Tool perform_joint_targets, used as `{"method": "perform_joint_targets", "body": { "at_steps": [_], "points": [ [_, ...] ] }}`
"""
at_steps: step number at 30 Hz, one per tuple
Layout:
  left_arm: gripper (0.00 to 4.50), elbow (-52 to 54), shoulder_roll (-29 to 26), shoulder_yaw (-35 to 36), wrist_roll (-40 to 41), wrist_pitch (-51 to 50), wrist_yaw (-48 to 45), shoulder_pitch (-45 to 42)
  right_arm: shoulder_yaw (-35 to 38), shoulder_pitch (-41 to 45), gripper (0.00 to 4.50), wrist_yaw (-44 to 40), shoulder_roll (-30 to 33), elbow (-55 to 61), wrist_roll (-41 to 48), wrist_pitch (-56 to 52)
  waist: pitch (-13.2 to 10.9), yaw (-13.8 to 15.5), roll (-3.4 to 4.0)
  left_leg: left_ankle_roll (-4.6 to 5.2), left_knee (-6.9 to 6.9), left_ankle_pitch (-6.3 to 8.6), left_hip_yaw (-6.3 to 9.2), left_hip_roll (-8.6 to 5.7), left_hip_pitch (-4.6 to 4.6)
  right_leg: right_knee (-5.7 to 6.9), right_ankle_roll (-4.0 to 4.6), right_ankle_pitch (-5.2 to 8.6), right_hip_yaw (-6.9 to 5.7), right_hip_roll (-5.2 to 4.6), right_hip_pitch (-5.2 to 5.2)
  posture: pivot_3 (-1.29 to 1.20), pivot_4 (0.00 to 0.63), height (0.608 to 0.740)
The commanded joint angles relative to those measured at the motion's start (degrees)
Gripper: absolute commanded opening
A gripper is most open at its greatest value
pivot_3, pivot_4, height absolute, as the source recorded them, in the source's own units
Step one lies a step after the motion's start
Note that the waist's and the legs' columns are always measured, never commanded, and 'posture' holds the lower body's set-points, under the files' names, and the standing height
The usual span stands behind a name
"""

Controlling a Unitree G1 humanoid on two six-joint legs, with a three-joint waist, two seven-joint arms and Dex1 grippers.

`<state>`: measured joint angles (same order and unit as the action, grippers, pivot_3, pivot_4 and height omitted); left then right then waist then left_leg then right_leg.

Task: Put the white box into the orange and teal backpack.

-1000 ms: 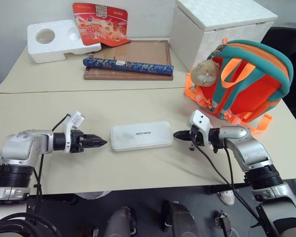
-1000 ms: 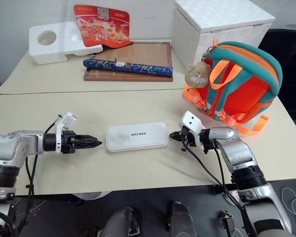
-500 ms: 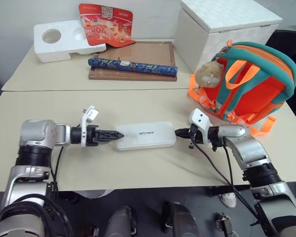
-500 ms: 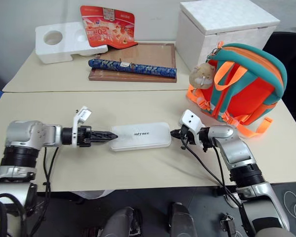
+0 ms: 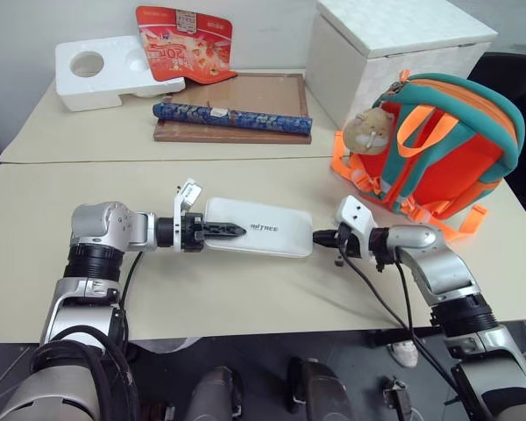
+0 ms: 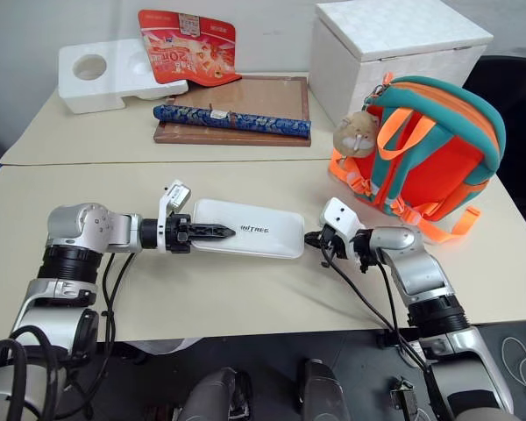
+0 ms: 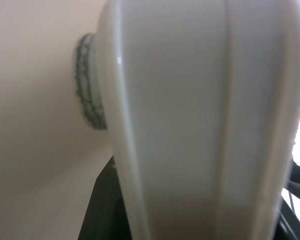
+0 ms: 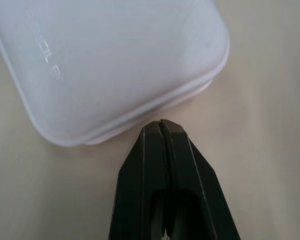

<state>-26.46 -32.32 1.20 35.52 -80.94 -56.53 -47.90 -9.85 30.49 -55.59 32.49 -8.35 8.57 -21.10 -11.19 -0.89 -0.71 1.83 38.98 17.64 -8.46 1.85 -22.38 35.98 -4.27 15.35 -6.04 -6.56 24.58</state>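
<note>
The white box (image 5: 276,232) lies on the front table, its left end tipped up off the surface. My left gripper (image 5: 232,231) reaches in from the left and is shut on that raised end, one black finger lying across the box's top. The left wrist view looks along the white box (image 7: 200,115) edge-on between the fingers. My right gripper (image 5: 318,235) is shut, and its tip meets the box's right end, as the right wrist view shows at the fingertips (image 8: 161,125). The orange and teal backpack (image 5: 451,162) stands upright at the right, a tan plush hamster charm (image 5: 370,130) on its front.
A large white cube box (image 5: 386,44) stands behind the backpack. On the far table are a styrofoam block (image 5: 105,70), a red packet (image 5: 182,39), a wooden frame (image 5: 245,96) and a blue patterned roll (image 5: 232,117). A black chair (image 5: 519,74) is at the far right.
My left gripper slid right onto the box's left end and closed on it. That end has lifted off the table. The right gripper stayed shut at the box's right end.
</note>
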Motion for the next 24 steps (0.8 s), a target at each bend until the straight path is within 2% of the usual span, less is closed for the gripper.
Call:
{"method": "perform_joint_targets", "body": {
  "at_steps": [1,6,8,10,11,16,18,22,24],
  "points": [
    [1.33,4.8,-2.2,-0.1,1.7,-3.1,0.0,1.4,4.2,-1.6,0.0,2.2,1.0,4.1,1.5,-0.3,0.0,-0.4,0.0,-0.01,0.0,0.01,0.01,0.02,-0.01,-0.02,0.01,0.0,0.02,-0.01,0.0,0.0,0.15,0.74],
    [1.33,10.0,-2.3,4.3,5.6,-8.2,1.4,1.6,9.8,-5.8,0.0,4.2,3.1,9.7,4.1,-3.9,0.0,-0.6,0.0,-0.02,0.0,0.01,0.03,0.02,-0.03,-0.03,0.01,0.01,0.05,-0.01,-0.01,0.0,0.15,0.74],
    [1.33,11.4,-1.3,8.1,7.3,-10.6,2.9,1.0,14.6,-8.7,0.0,4.8,5.3,13.0,6.5,-7.1,0.0,-0.4,-0.01,-0.01,-0.01,0.01,0.05,0.01,-0.06,-0.04,0.01,0.01,0.06,-0.03,0.0,0.0,0.15,0.74],
    [1.33,12.4,0.0,12.3,9.3,-11.5,4.9,0.2,21.1,-11.2,0.36,6.2,7.2,16.0,10.1,-12.2,0.0,-0.2,-0.03,0.0,0.0,0.01,0.07,-0.02,-0.1,-0.06,0.01,0.01,0.04,-0.04,0.02,0.0,0.15,0.74],
    [1.33,12.6,0.6,14.2,10.7,-11.6,5.9,-0.1,24.2,-12.1,0.55,6.9,7.8,17.1,12.3,-15.0,0.0,0.0,-0.04,0.01,0.0,0.01,0.07,-0.03,-0.12,-0.08,0.01,0.01,0.05,-0.07,0.02,0.0,0.15,0.74],
    [1.33,17.1,1.1,20.4,23.0,-11.6,10.4,0.2,41.0,-17.4,2.25,9.5,12.2,20.8,20.6,-26.2,0.0,0.7,-0.05,0.01,0.01,0.02,0.08,0.03,-0.06,-0.12,0.02,0.01,0.07,-0.1,0.02,0.0,0.15,0.74],
    [1.33,20.4,2.2,22.4,25.9,-11.6,13.2,1.7,44.7,-14.5,2.96,13.3,11.7,19.7,23.5,-29.6,0.0,0.5,-0.05,-0.03,-0.02,0.04,0.08,0.08,-0.04,-0.14,0.03,0.02,0.07,-0.07,0.0,0.0,0.15,0.74],
    [1.33,22.7,3.6,24.8,28.2,-11.6,18.2,2.6,43.9,-9.5,4.32,17.0,9.9,18.4,26.7,-32.5,0.0,0.1,-0.05,-0.04,-0.02,0.04,-0.01,0.05,0.11,-0.17,0.03,0.01,0.21,-0.07,-0.02,0.0,0.15,0.74],
    [1.33,22.7,3.5,26.5,27.8,-11.5,19.8,1.6,39.4,-4.7,4.47,19.5,7.0,16.0,25.8,-31.2,0.0,-0.1,-0.05,-0.09,-0.07,0.02,0.02,0.07,0.12,-0.15,0.05,0.03,0.18,-0.04,-0.01,0.0,0.15,0.74]
  ]
}}
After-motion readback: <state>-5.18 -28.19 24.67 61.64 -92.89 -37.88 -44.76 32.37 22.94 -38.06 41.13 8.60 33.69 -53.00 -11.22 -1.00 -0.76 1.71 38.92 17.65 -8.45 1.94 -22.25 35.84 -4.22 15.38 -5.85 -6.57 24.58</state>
